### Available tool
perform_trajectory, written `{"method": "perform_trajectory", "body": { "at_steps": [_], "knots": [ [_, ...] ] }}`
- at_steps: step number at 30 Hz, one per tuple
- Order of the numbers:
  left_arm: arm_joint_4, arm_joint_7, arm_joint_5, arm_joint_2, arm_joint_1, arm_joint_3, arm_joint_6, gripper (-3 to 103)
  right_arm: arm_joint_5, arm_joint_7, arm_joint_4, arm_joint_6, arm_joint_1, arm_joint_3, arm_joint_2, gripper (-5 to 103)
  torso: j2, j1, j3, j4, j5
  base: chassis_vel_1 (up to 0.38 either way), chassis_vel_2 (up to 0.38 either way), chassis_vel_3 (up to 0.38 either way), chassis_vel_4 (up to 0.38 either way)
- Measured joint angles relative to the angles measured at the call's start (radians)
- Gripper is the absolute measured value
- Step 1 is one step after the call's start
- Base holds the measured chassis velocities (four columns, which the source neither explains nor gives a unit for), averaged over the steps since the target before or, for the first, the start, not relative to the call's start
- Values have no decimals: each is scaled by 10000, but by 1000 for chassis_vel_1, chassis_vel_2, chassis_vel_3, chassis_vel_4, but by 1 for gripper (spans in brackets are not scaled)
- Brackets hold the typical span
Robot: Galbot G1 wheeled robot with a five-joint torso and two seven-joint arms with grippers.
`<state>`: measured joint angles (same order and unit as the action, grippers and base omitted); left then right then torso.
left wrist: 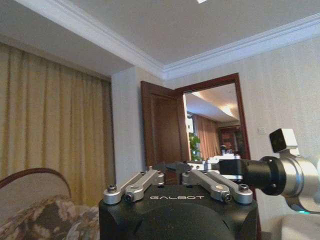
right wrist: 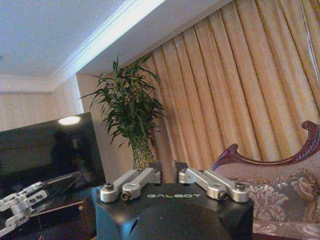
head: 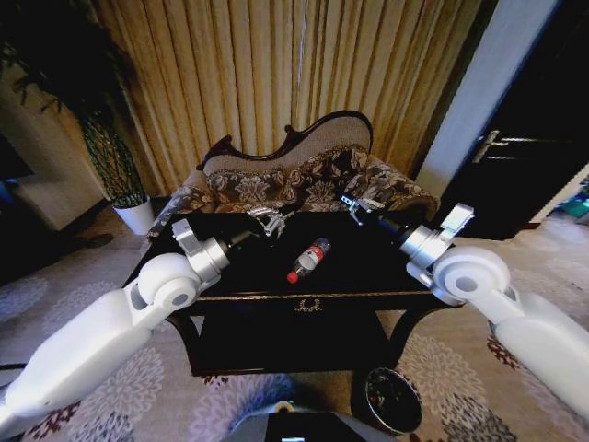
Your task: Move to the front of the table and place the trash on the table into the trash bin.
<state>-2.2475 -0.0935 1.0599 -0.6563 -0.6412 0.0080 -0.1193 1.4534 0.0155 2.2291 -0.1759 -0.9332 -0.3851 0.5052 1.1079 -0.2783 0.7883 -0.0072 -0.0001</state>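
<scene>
The trash, a small clear bottle (head: pixel 308 260) with a red cap and red-white label, lies on its side in the middle of the dark, gold-trimmed table (head: pixel 230 276). My left gripper (head: pixel 270 219) (left wrist: pixel 172 167) hovers over the table's far side, behind and left of the bottle, shut and holding nothing. Behind and right of the bottle, my right gripper (head: pixel 357 207) (right wrist: pixel 172 167) hangs over the far right part, shut too. The trash bin (head: pixel 393 401), round with a dark inside, stands on the carpet by the table's front right leg.
A floral sofa (head: pixel 304 184) stands right behind the table, with curtains beyond it. A plant in a white pot (head: pixel 138 216) is at the back left. A dark door (head: pixel 534 166) is at the right. Patterned carpet (head: pixel 451 368) surrounds the table.
</scene>
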Motion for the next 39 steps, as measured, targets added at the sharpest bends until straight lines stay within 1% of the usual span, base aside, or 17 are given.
{"method": "perform_trajectory", "body": {
  "at_steps": [1, 2, 5, 7, 8, 9, 11, 12, 13, 14, 15, 16, 17, 19, 21, 23, 39],
  "knots": [
    [-42, 122, -9, 23, -118, -46, -13, 20, -17, 0, 1, 1, -22, -10, 3, 19, 0, 0, 0, 0, 0, 0, 0, 0, 0],
    [-70, 191, -23, 36, -194, -67, -20, 20, -32, 0, 3, 1, -49, -29, 10, 25, 0, 0, 0, 1, -1, 0, 0, 0, 0],
    [-123, 300, -45, 44, -293, -91, -27, 31, -51, 2, 18, 2, -139, -92, 17, 30, 0, 0, 0, 1, -1, 0, 0, 0, 0],
    [-145, 367, -51, 43, -312, -112, -33, 42, -70, 4, 26, 5, -240, -174, 8, 41, 0, 0, 0, 0, 0, 0, 0, 0, 0],
    [-145, 367, -51, 43, -312, -112, -33, 42, -70, 4, 26, 5, -240, -174, 8, 41, 0, 0, 0, 0, 0, 0, 0, 0, 0],
    [-144, 381, -53, 31, -316, -141, -39, 47, -77, 7, 27, 11, -290, -225, 2, 41, 0, 0, 0, 0, 0, 0, 0, 0, 0],
    [-138, 390, -53, 13, -371, -212, -53, 53, -83, 12, 25, 23, -346, -284, 2, 57, 1, 0, 0, 0, 0, 0, 0, 0, 0],
    [-139, 390, -53, 13, -412, -251, -62, 58, -86, 14, 23, 29, -363, -296, 2, 57, 0, 0, 0, -1, 0, 0, 0, 0, 0],
    [-139, 390, -53, 13, -412, -251, -62, 58, -86, 14, 23, 29, -363, -296, 2, 57, 0, 0, 0, -1, 0, 0, 0, 0, 0],
    [-140, 389, -53, 23, -503, -343, -80, 64, -98, 18, 13, 50, -389, -311, 4, 62, 0, 0, 0, 0, 0, 0, 0, 0, 0],
    [-150, 387, -53, 40, -582, -426, -85, 69, -106, 20, 1, 69, -400, -311, 8, 73, 0, 0, 0, 0, 0, 0, 0, 0, 0],
    [-157, 385, -53, 56, -653, -500, -91, 74, -111, 24, -12, 86, -403, -312, 13, 73, 0, 0, 0, 0, 0, 0, 0, 0, 0],
    [-157, 385, -53, 56, -653, -500, -91, 74, -111, 24, -12, 86, -403, -312, 13, 73, 0, 0, 0, 0, 0, 0, 0, 0, 0],
    [-168, 382, -53, 130, -817, -683, -94, 85, -118, 34, -56, 132, -405, -312, 44, 90, 0, 0, 0, 0, 0, 0, 0, 0, 0],
    [-170, 383, -53, 155, -854, -722, -95, 90, -121, 36, -63, 137, -405, -312, 51, 90, 0, 0, 0, 0, 0, 0, 0, 0, 0],
    [-182, 383, -52, 191, -959, -823, -93, 98, -138, 44, -73, 143, -411, -308, 57, 98, 1, 0, 0, 0, 0, 0, 0, 0, 0],
    [-170, 512, -41, 201, -1090, -957, -89, 100, -221, 265, -91, 161, -507, -376, -20, 100, 2, 0, 0, 0, 0, 0, 0, 0, 0]
  ]
}}
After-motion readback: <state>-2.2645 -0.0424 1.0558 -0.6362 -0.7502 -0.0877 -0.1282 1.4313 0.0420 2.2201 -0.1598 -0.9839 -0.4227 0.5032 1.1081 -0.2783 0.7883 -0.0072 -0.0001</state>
